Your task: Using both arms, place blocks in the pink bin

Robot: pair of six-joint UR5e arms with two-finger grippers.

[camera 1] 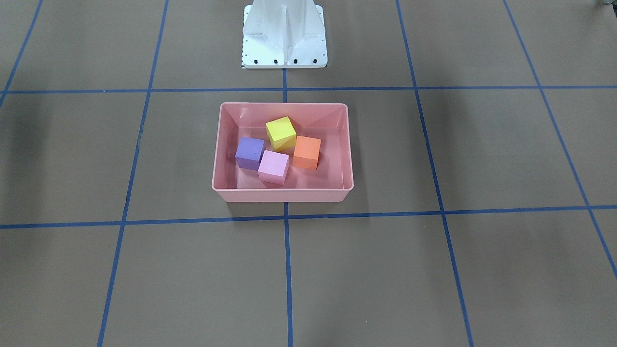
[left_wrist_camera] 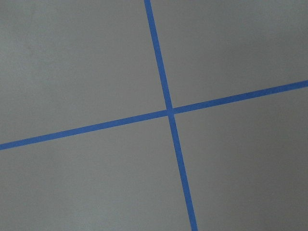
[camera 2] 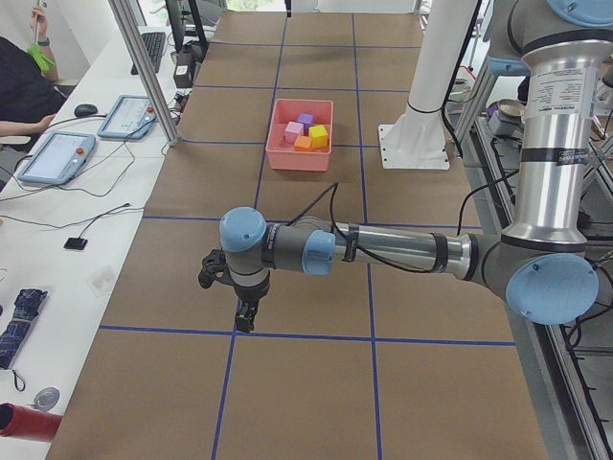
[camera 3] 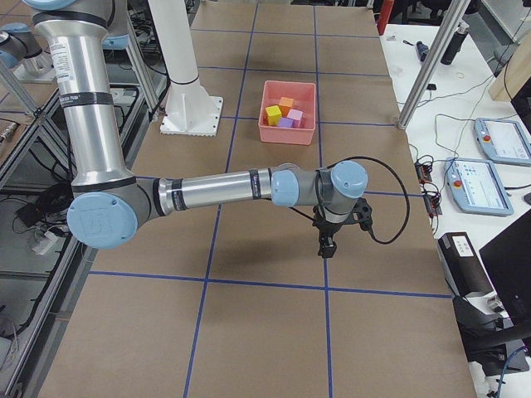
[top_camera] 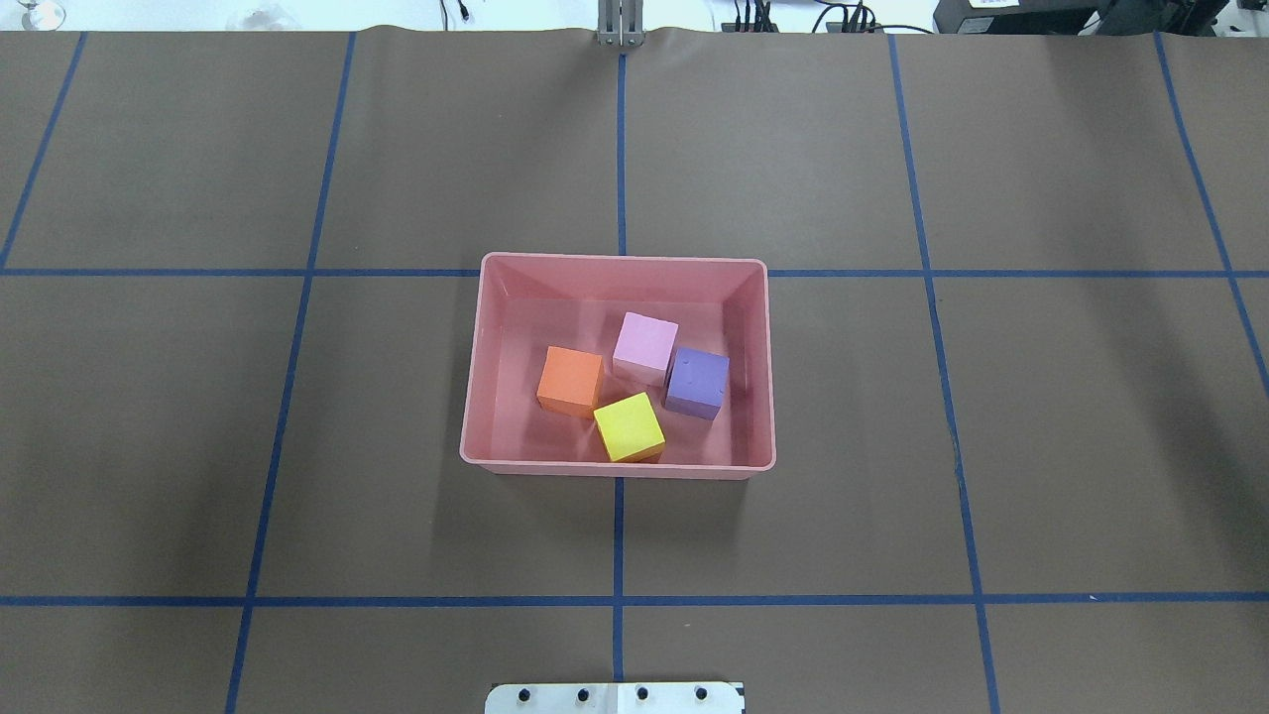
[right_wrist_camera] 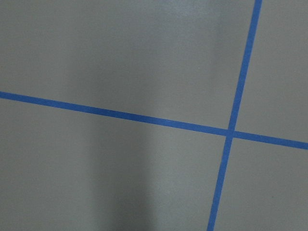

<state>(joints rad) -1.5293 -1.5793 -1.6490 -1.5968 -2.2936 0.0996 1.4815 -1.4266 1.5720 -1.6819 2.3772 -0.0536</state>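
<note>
The pink bin (top_camera: 476,397) stands at the table's middle and also shows in the front view (camera 1: 282,194). Inside it lie the orange block (top_camera: 570,380), the light pink block (top_camera: 645,346), the purple block (top_camera: 697,382) and the yellow block (top_camera: 629,426), close together. My left gripper (camera 2: 245,320) hangs over bare table far from the bin, seen only in the left side view. My right gripper (camera 3: 326,247) hangs likewise in the right side view. I cannot tell whether either is open or shut. Both wrist views show only brown table with blue tape lines.
The white robot base (camera 1: 284,38) stands behind the bin. Blue tape lines (top_camera: 620,545) grid the brown table. Tablets (camera 2: 59,153) and cables lie on the side bench with a seated person.
</note>
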